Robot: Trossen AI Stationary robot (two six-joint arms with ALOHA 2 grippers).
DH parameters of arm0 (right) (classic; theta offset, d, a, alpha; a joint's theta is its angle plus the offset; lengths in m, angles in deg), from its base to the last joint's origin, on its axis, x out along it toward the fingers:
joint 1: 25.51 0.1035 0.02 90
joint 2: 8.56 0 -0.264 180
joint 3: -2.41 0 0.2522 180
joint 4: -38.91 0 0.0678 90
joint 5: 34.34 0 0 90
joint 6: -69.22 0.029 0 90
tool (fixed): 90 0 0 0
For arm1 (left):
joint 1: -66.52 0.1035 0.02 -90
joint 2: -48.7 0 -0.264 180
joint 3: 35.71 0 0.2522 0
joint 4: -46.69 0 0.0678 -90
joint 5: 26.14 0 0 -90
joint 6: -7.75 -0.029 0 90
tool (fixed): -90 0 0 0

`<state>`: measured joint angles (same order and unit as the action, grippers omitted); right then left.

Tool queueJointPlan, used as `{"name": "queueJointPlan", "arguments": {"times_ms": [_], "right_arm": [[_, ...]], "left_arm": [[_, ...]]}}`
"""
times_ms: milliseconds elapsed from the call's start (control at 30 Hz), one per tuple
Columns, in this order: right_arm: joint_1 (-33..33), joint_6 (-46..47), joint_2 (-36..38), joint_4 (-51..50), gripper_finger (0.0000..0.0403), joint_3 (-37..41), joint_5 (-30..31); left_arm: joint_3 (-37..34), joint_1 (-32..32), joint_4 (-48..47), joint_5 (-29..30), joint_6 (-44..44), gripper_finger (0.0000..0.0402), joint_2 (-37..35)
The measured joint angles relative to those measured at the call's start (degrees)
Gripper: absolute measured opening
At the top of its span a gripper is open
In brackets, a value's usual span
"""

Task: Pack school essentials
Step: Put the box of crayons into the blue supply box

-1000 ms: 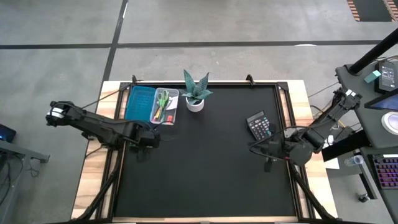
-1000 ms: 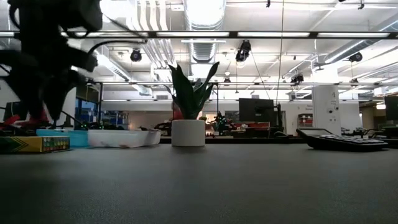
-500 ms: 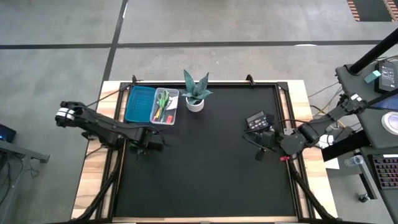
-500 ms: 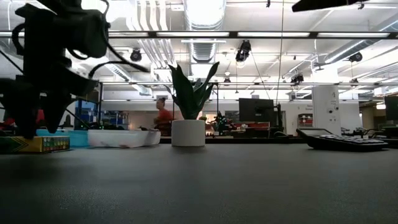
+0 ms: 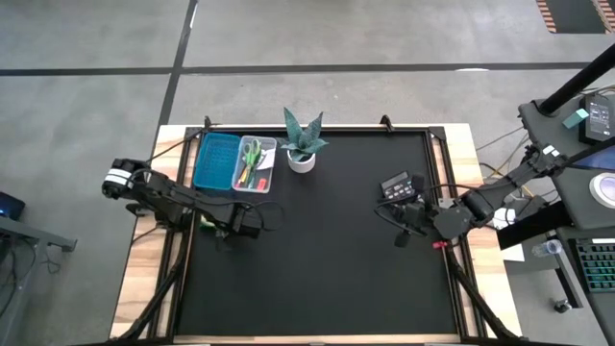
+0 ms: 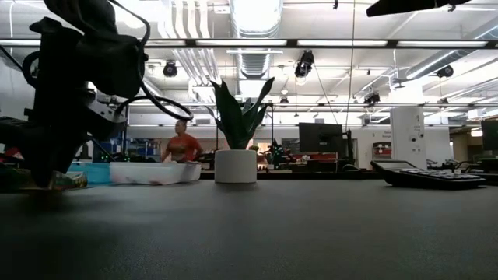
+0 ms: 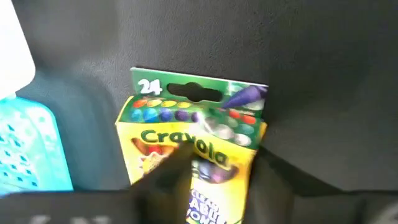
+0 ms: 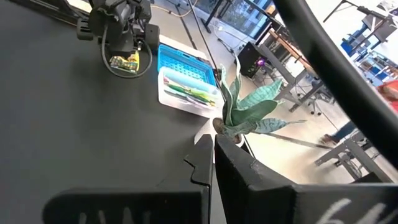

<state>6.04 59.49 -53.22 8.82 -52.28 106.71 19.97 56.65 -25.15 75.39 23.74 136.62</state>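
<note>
On the black table (image 5: 317,259), left gripper (image 5: 223,231) over crayon box (image 7: 193,155).

The floor (image 5: 384,34) is grey with dark lines. Long lights (image 6: 257,12) shine on the ceiling. Far back stands a person (image 6: 182,145), maybe beside desks.

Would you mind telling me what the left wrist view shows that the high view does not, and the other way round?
Only the left wrist view shows the crayon box up close: its yellow and green front with printed lettering, lying on the black mat between the left gripper's dark fingers.

Only the high view shows the whole table: the plant, the clear tray of pens and scissors, the calculator and the right gripper beside it.

Both show the blue basket next to the spot where the left gripper works.
</note>
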Motion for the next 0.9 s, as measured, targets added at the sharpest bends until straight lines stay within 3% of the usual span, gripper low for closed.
{"name": "queueJointPlan", "arguments": {"times_ms": [133, 200, 567, 733, 900], "right_arm": [[0.0, 0.1, 0.0, -0.2, 0.0009, 0.0, 0.0], [0.0, 0.2, 0.0, -0.2, 0.0009, 0.0, 0.0], [0.0, 0.9, 0.0, -1.0, 0.0009, 0.0, 0.0], [0.0, 0.8, 0.0, -1.1, 0.0009, 0.0, 0.0], [0.0, 0.7, 0.0, -1.0, 0.0009, 0.0, 0.0]], "left_arm": [[1.6, 0.0, -0.4, -0.5, -0.1, 0.0033, -0.3], [2.6, 0.0, 0.9, -0.4, -0.2, 0.0011, -1.5], [9.4, -0.1, 1.5, 3.5, -1.0, 0.0003, -7.0], [16.0, -0.1, 1.0, 10.3, -6.2, 0.0002, -7.4], [20.1, 0.9, 1.1, 23.3, -15.0, 0.0001, -7.2]]}}
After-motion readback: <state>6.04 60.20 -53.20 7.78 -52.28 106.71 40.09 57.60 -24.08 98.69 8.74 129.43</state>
